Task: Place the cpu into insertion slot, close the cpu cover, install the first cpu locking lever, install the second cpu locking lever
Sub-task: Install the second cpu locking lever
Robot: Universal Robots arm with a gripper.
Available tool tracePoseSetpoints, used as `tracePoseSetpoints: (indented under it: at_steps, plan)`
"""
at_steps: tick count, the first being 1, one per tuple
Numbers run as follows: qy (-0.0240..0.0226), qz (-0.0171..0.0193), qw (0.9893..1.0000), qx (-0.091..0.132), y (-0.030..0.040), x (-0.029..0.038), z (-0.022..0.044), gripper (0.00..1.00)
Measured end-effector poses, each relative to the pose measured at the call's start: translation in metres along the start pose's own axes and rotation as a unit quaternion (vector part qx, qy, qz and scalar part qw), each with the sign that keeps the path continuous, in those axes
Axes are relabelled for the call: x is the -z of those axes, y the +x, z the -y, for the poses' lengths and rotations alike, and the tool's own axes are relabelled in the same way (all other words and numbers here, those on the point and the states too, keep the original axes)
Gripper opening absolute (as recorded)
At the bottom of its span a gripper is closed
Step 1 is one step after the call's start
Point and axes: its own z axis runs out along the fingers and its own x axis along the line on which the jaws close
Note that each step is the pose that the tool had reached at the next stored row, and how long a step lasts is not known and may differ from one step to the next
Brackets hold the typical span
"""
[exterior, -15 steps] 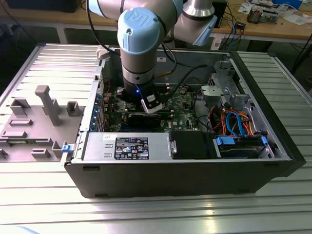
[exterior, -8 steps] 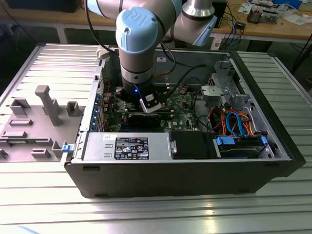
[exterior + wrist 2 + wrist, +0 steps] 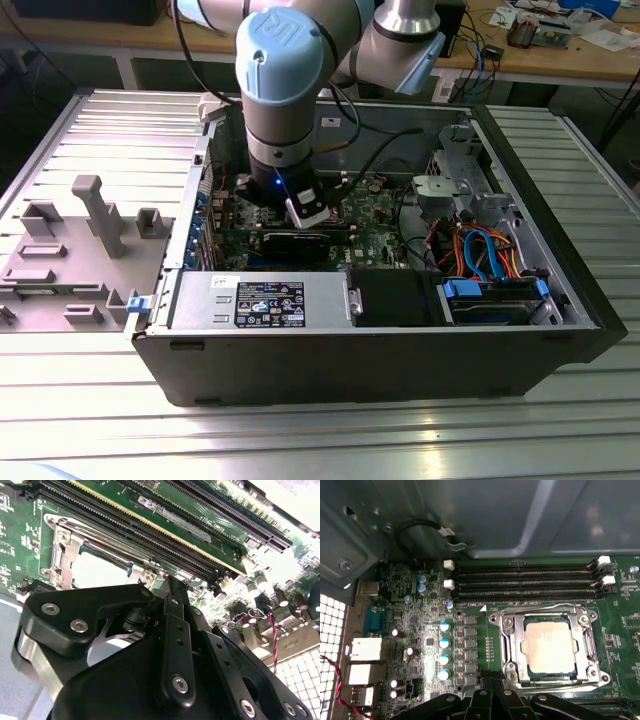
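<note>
1. Black gripper (image 3: 172,587) fingers (image 3: 175,630) are pressed together with nothing between them, the tips just beside the insertion slot (image 3: 547,647).
2. Silver-grey cpu (image 3: 548,645) sits in that slot at right of centre in the first wrist view, under the lowered cpu cover (image 3: 512,640).
3. Tilted a little off straight down, the arm (image 3: 285,90) reaches into the computer case (image 3: 350,355).
4. Labels cannot be read.

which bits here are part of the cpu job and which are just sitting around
Part of the job:
- cpu, seated in the insertion slot
- cpu cover, lying down over it
- gripper, just beside the socket

Just there:
- memory slots
- silver power-supply box
- orange and blue cables
- grey holder tray
</note>
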Motion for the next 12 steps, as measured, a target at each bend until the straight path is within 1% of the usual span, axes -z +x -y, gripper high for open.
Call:
tracePoseSetpoints:
  at_steps: [1, 2, 3, 5, 7, 12]
  plan:
    - [-0.0044, -0.0001, 1.0, 0.0, 0.0, -0.0002, 0.0, 0.11]
    - [-0.0102, -0.0003, 0.9999, 0.0, 0.0, -0.0007, 0.0, 0.11]
    - [-0.0109, -0.0002, 0.9999, 0.0, 0.0, -0.0015, 0.0002, 0.11]
    - [-0.0108, -0.0003, 0.9999, 0.0, -0.0001, -0.0047, 0.0013, 0.11]
    - [-0.0108, -0.0002, 0.9999, 0.0, -0.0001, -0.0065, 0.0019, 0.11]
    - [-0.0109, 0.0, 0.9999, -0.001, -0.0001, -0.0073, 0.0024, 0.11]
